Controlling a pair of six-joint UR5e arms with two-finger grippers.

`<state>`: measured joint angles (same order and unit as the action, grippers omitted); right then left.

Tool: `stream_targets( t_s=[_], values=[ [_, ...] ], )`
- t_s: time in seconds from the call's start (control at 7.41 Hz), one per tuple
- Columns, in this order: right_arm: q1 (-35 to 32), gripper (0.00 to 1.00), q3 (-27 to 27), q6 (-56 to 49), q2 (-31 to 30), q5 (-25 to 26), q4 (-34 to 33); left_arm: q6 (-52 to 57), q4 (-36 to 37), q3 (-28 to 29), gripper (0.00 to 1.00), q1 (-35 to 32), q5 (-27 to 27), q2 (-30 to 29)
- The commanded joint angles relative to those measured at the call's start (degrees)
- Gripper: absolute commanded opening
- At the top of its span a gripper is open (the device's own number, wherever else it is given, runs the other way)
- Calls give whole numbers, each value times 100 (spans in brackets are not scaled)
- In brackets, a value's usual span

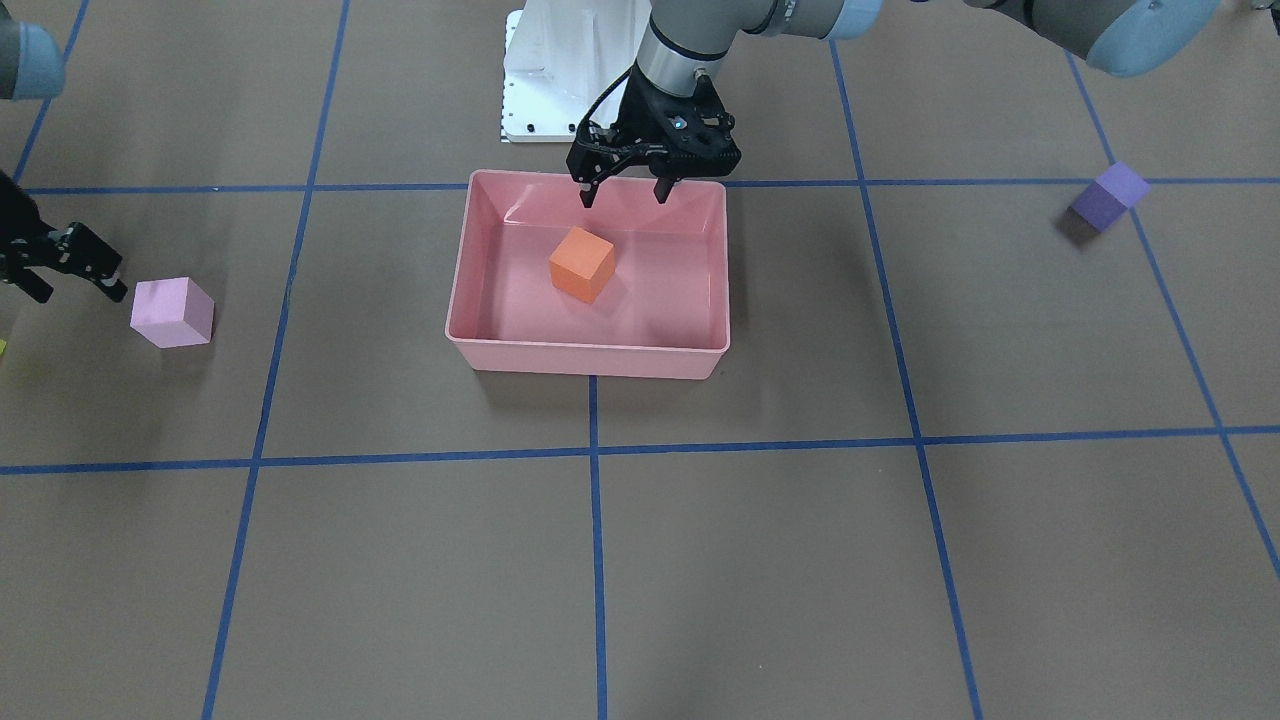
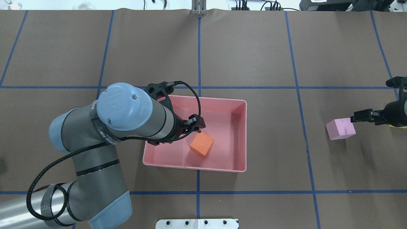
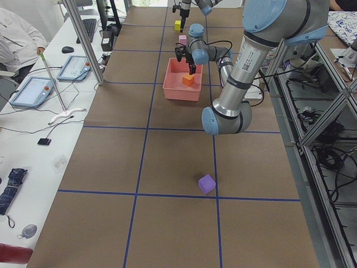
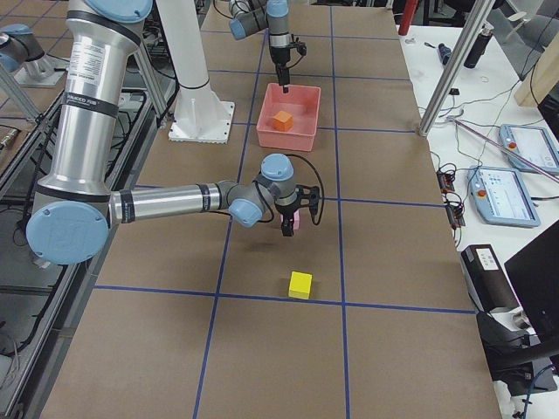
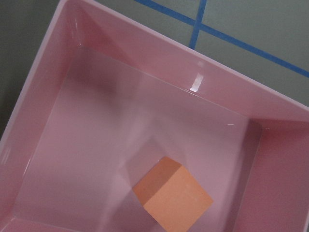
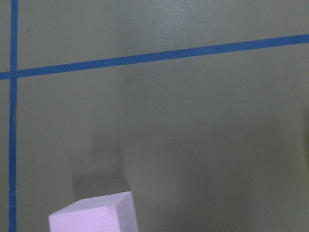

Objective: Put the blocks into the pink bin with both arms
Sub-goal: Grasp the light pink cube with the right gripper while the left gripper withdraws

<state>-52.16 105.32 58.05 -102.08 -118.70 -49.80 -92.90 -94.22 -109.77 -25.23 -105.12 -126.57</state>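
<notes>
Near the left end of the desk (image 1: 760, 560), on the robot's side, the purple block (image 1: 1108, 196) sits alone and untouched.

At mid-desk the left fingers (image 1: 661, 186) hang spread apart and empty above the inside of the pink bin (image 1: 590, 360). The orange block (image 1: 581, 264) lies loose on the bin floor, turned askew to the walls. This hand's best move looks like a straight rise until the tips are above the rim, then a swing toward the left end for the purple block.

Toward the right end, the light pink block (image 1: 172, 312) rests on the desk. The right fingers (image 1: 98, 268) are parted, hold nothing, and sit just beside the block on its right-end side, not around it. The wrist view catches only a top corner of the block. A good grasp likely means:
- sliding over until the block is centred between the tips
- squaring them to two flat faces
- lowering, then closing softly, as foam probably squashes

The yellow block (image 4: 300, 285) waits nearest the right end.
</notes>
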Motion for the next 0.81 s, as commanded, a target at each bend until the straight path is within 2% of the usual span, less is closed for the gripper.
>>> stream_targets(
  t_s=[0.0,0.4,0.67],
  values=[
    [582,100,33,93,135,504,50,0,-9,8,100,0,0,18],
    [943,100,-63,31,153,847,41,0,-9,8,100,18,0,45],
    [988,100,-256,22,197,857,32,9,-9,25,100,18,0,54]
  ],
)
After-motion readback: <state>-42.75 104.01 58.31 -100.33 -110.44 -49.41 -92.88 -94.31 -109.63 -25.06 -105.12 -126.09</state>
